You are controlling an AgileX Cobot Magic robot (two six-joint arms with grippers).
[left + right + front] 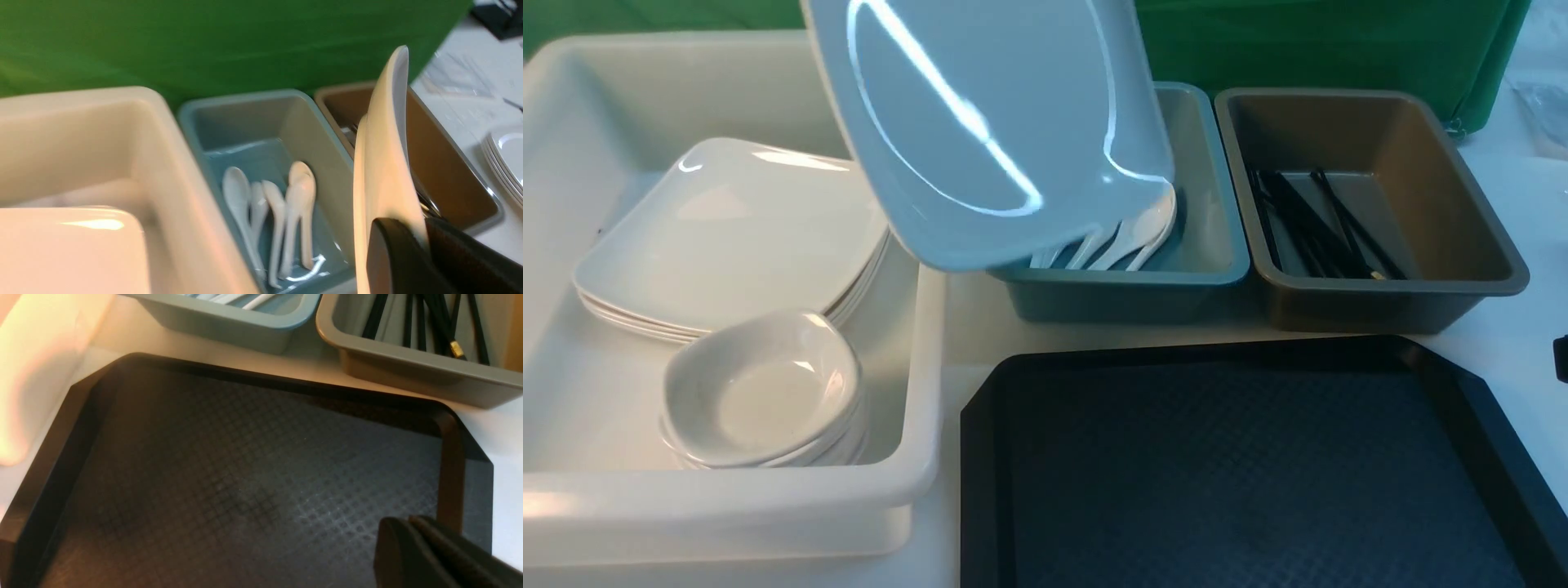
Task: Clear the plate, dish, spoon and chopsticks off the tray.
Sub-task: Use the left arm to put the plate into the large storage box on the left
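Note:
My left gripper [423, 232] is shut on the rim of the large white plate [384, 163] and holds it edge-up in the air. In the front view the plate [988, 122] hangs tilted above the border of the white tub and the blue tub, and the gripper is out of view. The black tray [1241, 457] lies bare at the front right. My right gripper [408, 526] is shut and empty over one corner of the tray [245, 477]. White spoons [1127, 237] lie in the blue tub. Black chopsticks [1315, 224] lie in the brown tub.
The white tub [923, 343] on the left holds a stack of white plates [727, 237] and stacked small dishes [764, 392]. The blue tub [1217, 204] and brown tub [1462, 188] stand behind the tray. More plates [506, 163] are stacked on the table beyond the brown tub.

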